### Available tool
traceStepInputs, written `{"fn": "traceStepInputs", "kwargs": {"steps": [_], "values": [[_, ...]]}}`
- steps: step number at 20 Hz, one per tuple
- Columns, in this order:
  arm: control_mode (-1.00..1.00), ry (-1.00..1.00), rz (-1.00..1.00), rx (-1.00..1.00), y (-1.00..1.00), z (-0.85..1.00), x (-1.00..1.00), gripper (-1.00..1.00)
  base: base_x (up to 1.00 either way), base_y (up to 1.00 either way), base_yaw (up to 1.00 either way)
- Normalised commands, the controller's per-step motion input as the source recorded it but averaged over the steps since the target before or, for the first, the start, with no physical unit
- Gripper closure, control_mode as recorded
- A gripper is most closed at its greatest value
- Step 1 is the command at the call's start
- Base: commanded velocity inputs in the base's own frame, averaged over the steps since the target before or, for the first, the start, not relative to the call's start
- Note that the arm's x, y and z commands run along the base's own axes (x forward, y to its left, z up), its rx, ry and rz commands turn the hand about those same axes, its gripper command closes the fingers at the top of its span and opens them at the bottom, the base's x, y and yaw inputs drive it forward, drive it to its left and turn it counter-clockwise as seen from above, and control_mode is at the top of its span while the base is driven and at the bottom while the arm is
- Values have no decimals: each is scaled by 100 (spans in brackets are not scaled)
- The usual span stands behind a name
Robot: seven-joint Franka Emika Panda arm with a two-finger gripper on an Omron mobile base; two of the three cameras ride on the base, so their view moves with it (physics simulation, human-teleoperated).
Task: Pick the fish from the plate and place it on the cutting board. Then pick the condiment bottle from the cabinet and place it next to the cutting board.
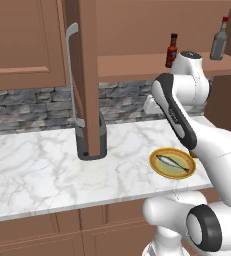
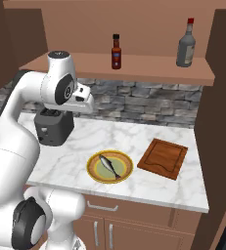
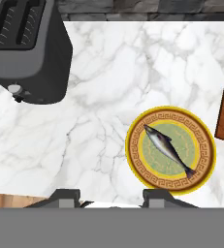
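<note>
White marble bench (image 2: 153,139) runs under brown wall cupboards, backed by grey stone. My arm rises bent, its hand held high above the bench, looking straight down. The tool (image 3: 112,197) shows two dark tips standing apart with nothing between them. Below it the plate (image 3: 204,140) carries the fish (image 3: 167,150), lying diagonally across the green centre. The cutting board (image 2: 163,157) lies bare just beside the plate, not touching it. A dark toaster (image 3: 28,46) sits near the wall. On the open cabinet (image 2: 134,73) shelf stand the condiment bottle (image 2: 116,51) and, well apart, a taller grey bottle (image 2: 186,44).
</note>
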Motion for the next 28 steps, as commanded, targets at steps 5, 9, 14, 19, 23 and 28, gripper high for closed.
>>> {"fn": "traceStepInputs", "kwargs": {"steps": [5,9,14,19,23,28], "values": [[-100,0,0,0,-1,0,-10,-100,0,0,0],[-100,0,0,0,-11,-6,-26,-100,0,0,0],[-100,0,0,-1,-16,-11,-21,-100,0,0,0],[-100,0,0,-3,-18,-12,-8,-100,0,0,0],[-100,0,0,-6,-16,-18,0,-100,0,0,0],[-100,0,0,-8,-17,-22,0,-100,0,0,0]]}}
